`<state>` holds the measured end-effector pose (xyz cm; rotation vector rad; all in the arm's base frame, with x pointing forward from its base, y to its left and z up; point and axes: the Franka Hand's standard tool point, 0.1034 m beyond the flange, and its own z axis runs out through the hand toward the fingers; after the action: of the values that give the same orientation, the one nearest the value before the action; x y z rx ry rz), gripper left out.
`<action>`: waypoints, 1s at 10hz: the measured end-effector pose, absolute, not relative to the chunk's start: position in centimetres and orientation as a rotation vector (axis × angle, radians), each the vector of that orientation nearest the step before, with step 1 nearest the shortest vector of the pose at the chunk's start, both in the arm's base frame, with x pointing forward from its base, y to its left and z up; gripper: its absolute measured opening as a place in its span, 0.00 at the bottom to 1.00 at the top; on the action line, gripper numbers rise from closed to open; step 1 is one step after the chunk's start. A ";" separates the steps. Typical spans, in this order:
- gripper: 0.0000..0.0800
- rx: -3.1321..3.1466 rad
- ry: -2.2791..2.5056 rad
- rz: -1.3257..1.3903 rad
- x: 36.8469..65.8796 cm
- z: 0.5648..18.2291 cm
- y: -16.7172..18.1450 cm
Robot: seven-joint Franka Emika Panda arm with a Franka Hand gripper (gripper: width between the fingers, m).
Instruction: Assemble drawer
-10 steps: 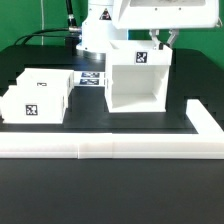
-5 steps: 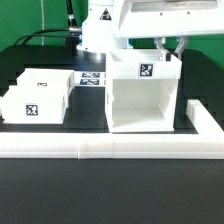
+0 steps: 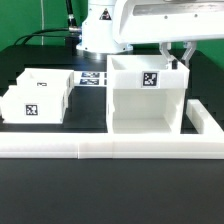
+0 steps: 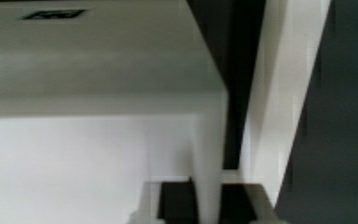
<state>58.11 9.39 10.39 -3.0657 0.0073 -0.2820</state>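
The large white drawer shell (image 3: 140,110) stands on the black table with its open side toward the camera and a tag on the panel above the opening. My gripper (image 3: 178,55) comes down at the shell's corner on the exterior view's right and is shut on that side wall. In the wrist view the thin white wall (image 4: 210,150) runs between my dark fingertips (image 4: 172,203), with my gripper (image 4: 208,203) closed on it. Two small white open-top trays (image 3: 40,95) with tags sit together on the exterior view's left.
A long low white rail (image 3: 100,149) runs along the front and turns back on the exterior view's right (image 3: 207,121), close to the shell. The marker board (image 3: 92,79) lies behind, between trays and shell. The robot base (image 3: 100,35) stands at the back.
The shell, held by my gripper, has moved toward the front rail and toward the exterior view's right, and now looks larger and closer to the corner of the rail.
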 end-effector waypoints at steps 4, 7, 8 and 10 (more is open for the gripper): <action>0.05 -2.958 0.563 -0.287 58.2 10.8 10.3; 0.05 -2.787 1.029 -0.274 59.7 10.9 10.3; 0.06 -2.710 1.179 -0.270 60.7 10.9 9.6; 0.06 -2.648 1.291 -0.274 61.5 11.1 8.5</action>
<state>61.49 8.54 11.08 -2.6479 1.2910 -0.2745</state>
